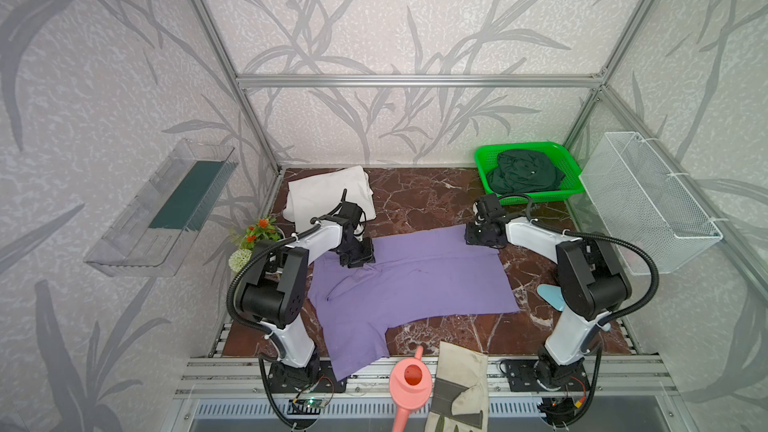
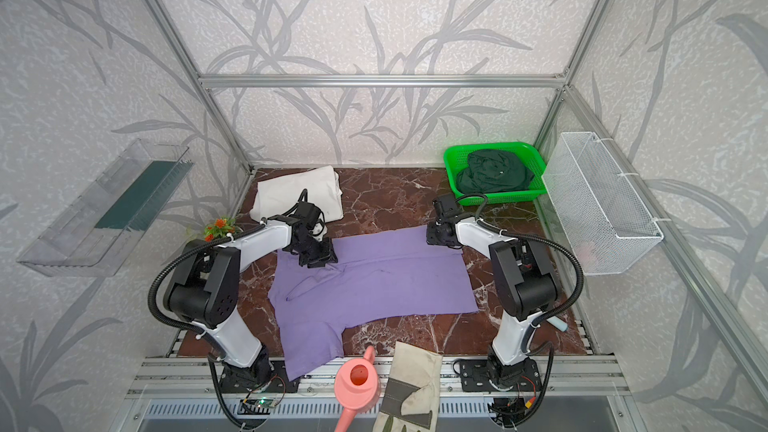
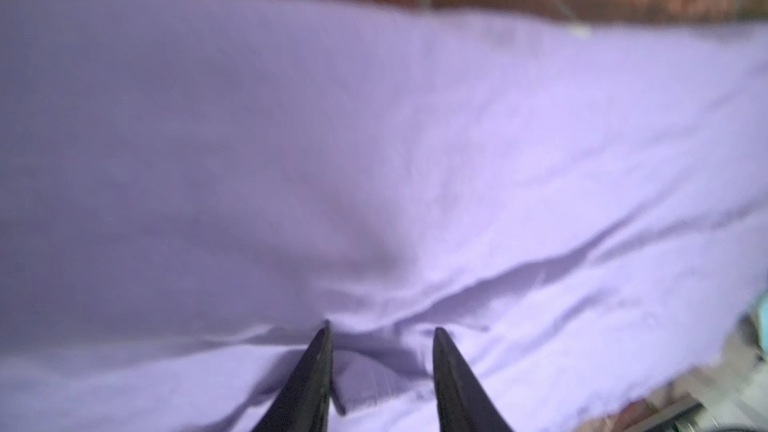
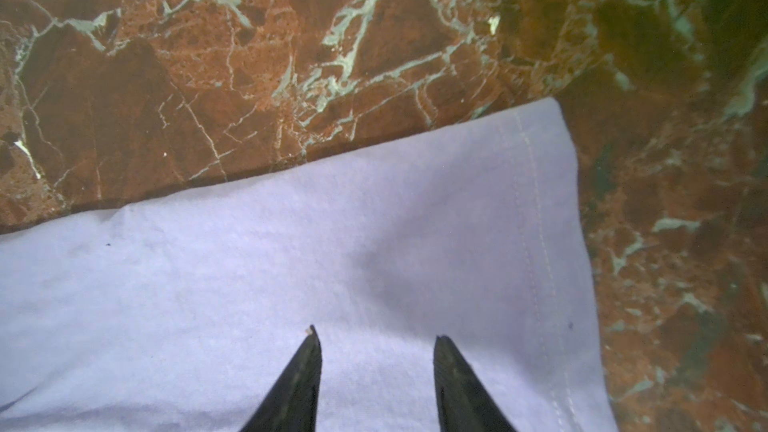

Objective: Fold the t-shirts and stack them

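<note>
A lavender t-shirt (image 1: 415, 280) (image 2: 374, 284) lies spread flat on the marble table, no print showing, one sleeve hanging over the front edge. My left gripper (image 1: 357, 259) (image 3: 382, 330) is down on its far left part. Its jaws are open, with a small ridge of purple cloth (image 3: 374, 139) bunched between the fingertips. My right gripper (image 1: 478, 238) (image 4: 378, 334) is open over the shirt's far right corner (image 4: 291, 263), beside the stitched hem. A folded white t-shirt (image 1: 328, 193) lies at the back left. A crumpled dark green t-shirt (image 1: 523, 174) sits in the green basket (image 1: 482, 164).
A pink watering can (image 1: 409, 384) and a beige-and-grey work glove (image 1: 461, 384) lie at the front edge. Artificial flowers (image 1: 259, 232) stand by the left arm. A white mesh basket (image 1: 648, 201) hangs on the right wall, a clear tray (image 1: 162, 209) on the left.
</note>
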`<act>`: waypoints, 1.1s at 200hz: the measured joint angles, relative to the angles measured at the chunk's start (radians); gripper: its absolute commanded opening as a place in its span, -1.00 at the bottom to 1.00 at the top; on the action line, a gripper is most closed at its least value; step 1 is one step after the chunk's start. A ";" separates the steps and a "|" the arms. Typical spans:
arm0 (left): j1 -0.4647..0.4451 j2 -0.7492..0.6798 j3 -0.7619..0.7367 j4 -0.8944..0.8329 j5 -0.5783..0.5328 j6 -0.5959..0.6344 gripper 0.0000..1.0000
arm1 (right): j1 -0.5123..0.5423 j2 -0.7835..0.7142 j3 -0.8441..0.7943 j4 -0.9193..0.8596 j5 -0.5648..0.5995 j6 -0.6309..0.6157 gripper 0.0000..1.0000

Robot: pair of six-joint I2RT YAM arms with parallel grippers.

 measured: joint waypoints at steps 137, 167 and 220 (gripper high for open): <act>0.217 -0.239 -0.106 -0.019 -0.114 -0.076 -0.19 | 0.000 0.010 0.017 -0.020 0.003 -0.022 -0.08; 0.260 -0.293 -0.152 -0.006 -0.292 -0.144 -0.20 | 0.000 0.010 0.024 -0.027 0.002 -0.029 -0.08; 0.375 -0.222 -0.104 0.109 -0.344 -0.187 -0.13 | 0.000 0.010 0.043 -0.030 0.001 -0.037 -0.08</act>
